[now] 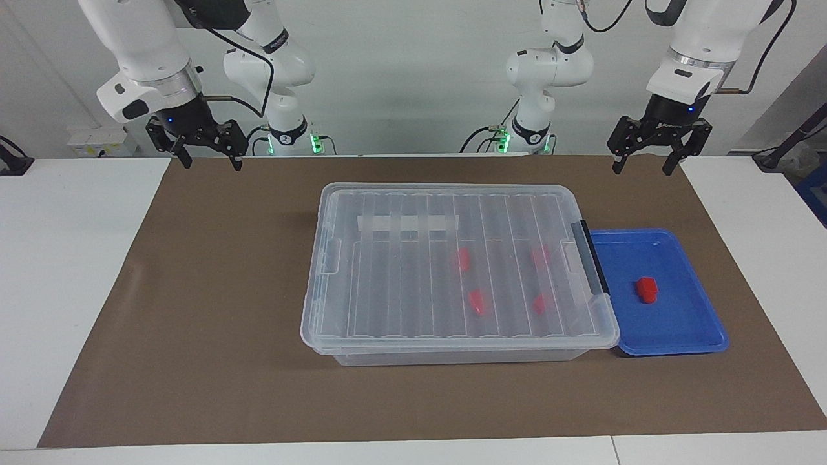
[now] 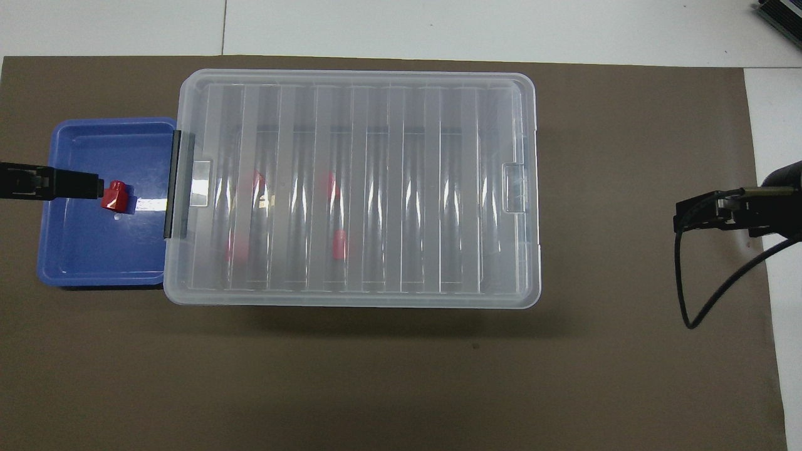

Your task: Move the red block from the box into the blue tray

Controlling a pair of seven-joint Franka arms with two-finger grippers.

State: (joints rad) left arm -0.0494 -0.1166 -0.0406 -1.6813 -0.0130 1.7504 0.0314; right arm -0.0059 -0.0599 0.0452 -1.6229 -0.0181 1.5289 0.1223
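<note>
One red block lies alone in the blue tray. The tray sits against the latch end of the box, toward the left arm's end of the table. The box's ribbed lid is shut, and several more red blocks show dimly through it. My left gripper hangs open and empty, high in the air above the tray. My right gripper waits open and empty above the mat at the right arm's end.
A brown mat covers the table under everything, with white table around it. A dark grey latch bar runs along the box end next to the tray. A black cable loops below the right gripper.
</note>
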